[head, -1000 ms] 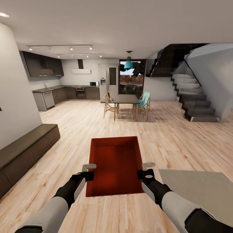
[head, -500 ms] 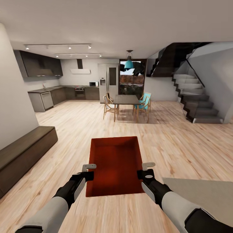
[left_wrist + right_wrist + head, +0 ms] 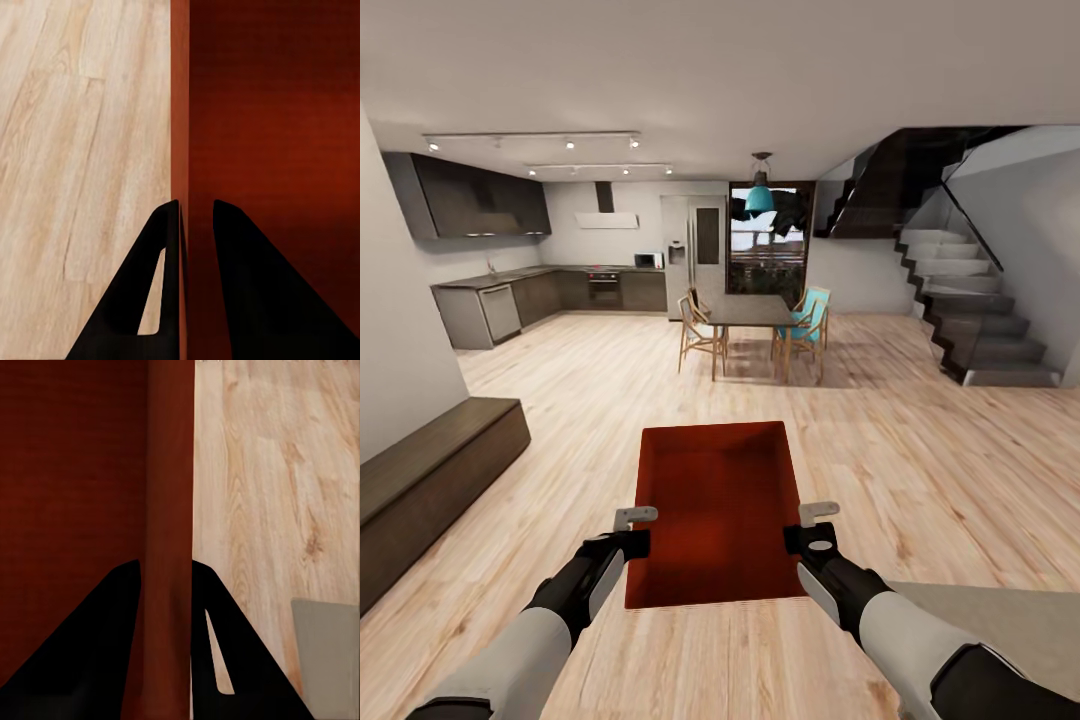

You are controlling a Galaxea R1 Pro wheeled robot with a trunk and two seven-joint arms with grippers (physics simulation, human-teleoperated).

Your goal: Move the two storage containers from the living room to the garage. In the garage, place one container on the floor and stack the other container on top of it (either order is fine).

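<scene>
Orange-red storage container [image 3: 718, 515] held above the wood plank floor [image 3: 920, 450], left pincer [image 3: 628, 530] and right pincer [image 3: 812, 525] each clamped on a side wall; wrist views show fingers [image 3: 225, 285] straddling walls. Grey rug [image 3: 326, 649] near. Beyond: dining table [image 3: 752, 310], kitchen, staircase [image 3: 970, 320].

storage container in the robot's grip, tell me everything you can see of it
The storage container is an orange-red, rectangular, topless bin that looks like plastic, with low straight walls and a darker inner base. It is empty and held level above the light wood plank floor, long axis pointing away from the robot. The left end effector clamps its left wall, one finger inside and one outside; the right end effector grips the right wall the same way. Nothing else touches it.
</scene>
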